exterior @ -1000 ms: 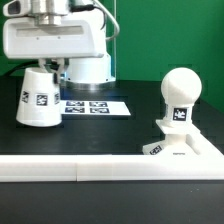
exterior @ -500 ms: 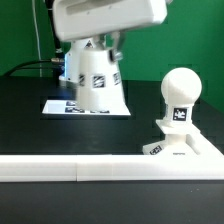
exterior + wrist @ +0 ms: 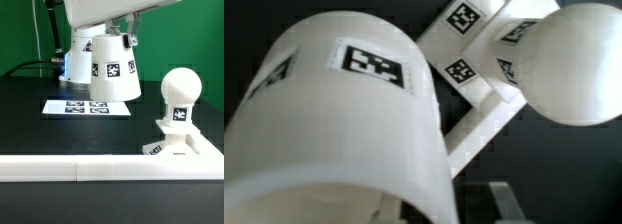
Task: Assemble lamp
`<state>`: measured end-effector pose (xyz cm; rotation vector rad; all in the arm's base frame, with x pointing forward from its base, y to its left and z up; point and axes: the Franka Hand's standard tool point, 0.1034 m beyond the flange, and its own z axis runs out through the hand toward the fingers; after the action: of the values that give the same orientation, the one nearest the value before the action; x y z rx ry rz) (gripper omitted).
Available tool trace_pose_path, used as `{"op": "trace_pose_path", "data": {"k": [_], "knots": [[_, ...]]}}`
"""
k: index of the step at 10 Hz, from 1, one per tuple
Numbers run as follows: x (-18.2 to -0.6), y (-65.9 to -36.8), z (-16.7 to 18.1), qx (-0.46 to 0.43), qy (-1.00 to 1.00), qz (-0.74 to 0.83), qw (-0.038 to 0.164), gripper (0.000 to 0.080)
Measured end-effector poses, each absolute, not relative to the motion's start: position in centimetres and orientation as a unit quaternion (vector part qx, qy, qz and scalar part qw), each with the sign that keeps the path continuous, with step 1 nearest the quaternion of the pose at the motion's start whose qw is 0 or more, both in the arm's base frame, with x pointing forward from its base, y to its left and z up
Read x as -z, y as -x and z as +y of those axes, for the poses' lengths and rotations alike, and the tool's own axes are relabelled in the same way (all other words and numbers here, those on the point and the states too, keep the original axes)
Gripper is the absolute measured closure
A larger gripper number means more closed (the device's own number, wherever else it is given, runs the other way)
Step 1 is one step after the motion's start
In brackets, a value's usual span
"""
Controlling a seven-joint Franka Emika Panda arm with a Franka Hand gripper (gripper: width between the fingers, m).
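My gripper (image 3: 101,30) is shut on the white cone-shaped lamp shade (image 3: 113,68) and holds it tilted in the air, above the table. The ball-headed bulb (image 3: 180,90) stands upright on the flat square base (image 3: 187,150) towards the exterior view's right. The shade hangs to the left of the bulb and apart from it. In the wrist view the shade (image 3: 349,120) fills most of the picture between my gripper's (image 3: 445,205) fingers. The bulb (image 3: 573,60) and the base (image 3: 464,55) lie beyond it.
The marker board (image 3: 62,106) lies flat on the black table behind and below the shade. A long white border rail (image 3: 100,168) runs along the front edge, and the base sits against it. A green wall stands behind.
The shade was already held in my gripper at the exterior view's left a second ago. It now hangs lifted and tilted in my gripper, carried rightward toward the bulb.
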<state>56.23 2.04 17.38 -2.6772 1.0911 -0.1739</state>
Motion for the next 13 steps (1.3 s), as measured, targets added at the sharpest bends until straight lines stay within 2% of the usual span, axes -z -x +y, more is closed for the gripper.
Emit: {"op": "trace_pose_path", "data": {"k": [1, 3, 7, 9, 13], "knots": [[-17.6, -56.3, 2.2, 0.059, 0.918, 0.372, 0.121, 0.0754], [-20.5, -57.7, 4.0, 0.067, 0.922, 0.363, 0.118, 0.0754], [-23.6, -60.2, 6.3, 0.052, 0.932, 0.34, 0.115, 0.0754], [-23.7, -61.3, 8.4, 0.044, 0.928, 0.351, 0.118, 0.0754], [-21.2, -62.3, 10.9, 0.038, 0.932, 0.341, 0.113, 0.0754]]}}
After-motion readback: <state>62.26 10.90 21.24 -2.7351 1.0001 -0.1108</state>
